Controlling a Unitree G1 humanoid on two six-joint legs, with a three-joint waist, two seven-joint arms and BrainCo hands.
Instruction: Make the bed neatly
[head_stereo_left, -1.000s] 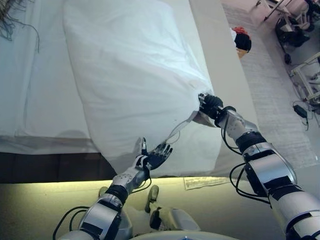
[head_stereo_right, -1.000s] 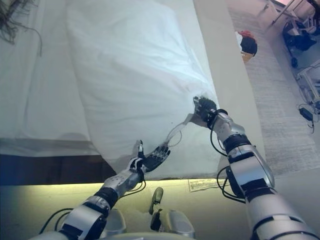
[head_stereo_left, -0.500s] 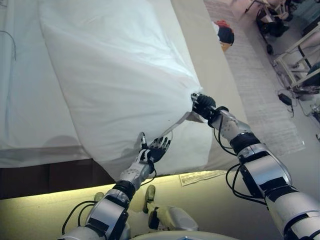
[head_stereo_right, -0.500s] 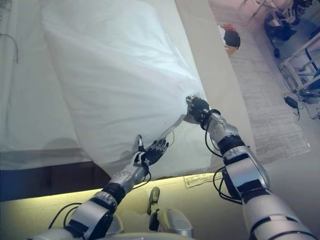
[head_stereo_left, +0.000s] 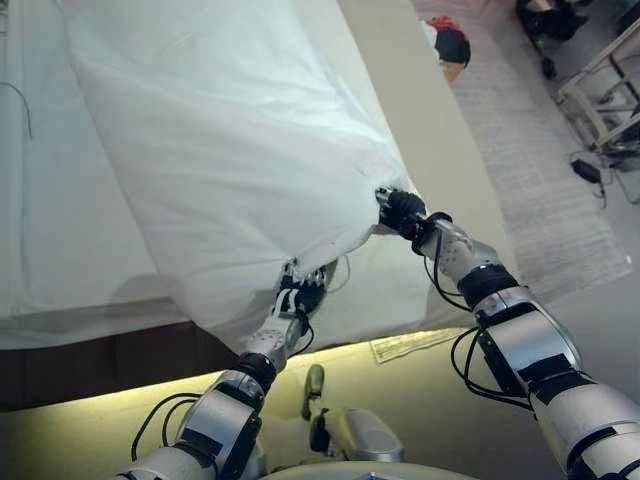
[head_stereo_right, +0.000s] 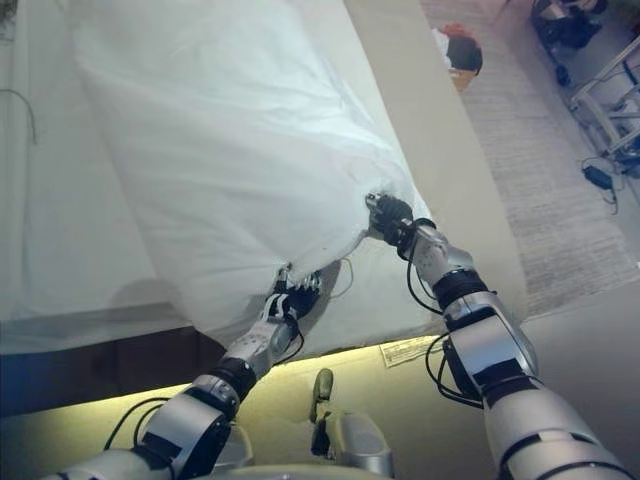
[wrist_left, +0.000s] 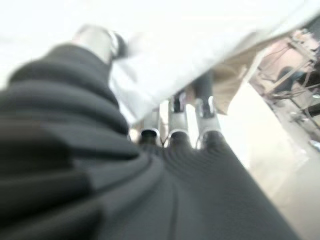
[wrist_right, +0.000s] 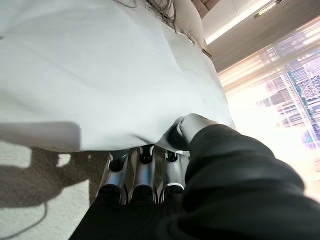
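**Two robot hands at the near edge of a white duvet**

We see a white duvet (head_stereo_left: 230, 150) spread over a bed (head_stereo_left: 40, 250), its near edge hanging over the side of the bed closest to the robot. The duvet lies at a slant across the paler sheet (head_stereo_left: 60, 180), and its near right corner is bunched into a point.

The right robot hand (head_stereo_left: 398, 211) sits at that bunched corner. In the right wrist view we see its fingers (wrist_right: 142, 170) running under the duvet's edge while the thumb (wrist_right: 192, 125) lies on top of the cloth, so the corner is pinched between them. The cloth is drawn taut from this point towards the middle of the duvet.

The left robot hand (head_stereo_left: 300, 295) is at the lower edge of the duvet, near the middle of the hanging hem. In the left wrist view its fingers (wrist_left: 172, 117) pass beneath the white cloth and the thumb (wrist_left: 97, 42) rests on the upper side; the hem lies between them, and we read this as a pinch on the edge.

A beige strip (head_stereo_left: 420, 120) of the covered mattress runs along the right side of the duvet. Beyond it, on the grey carpet (head_stereo_left: 540, 190), we note a small dark and red object (head_stereo_left: 448, 42), too far off to identify.
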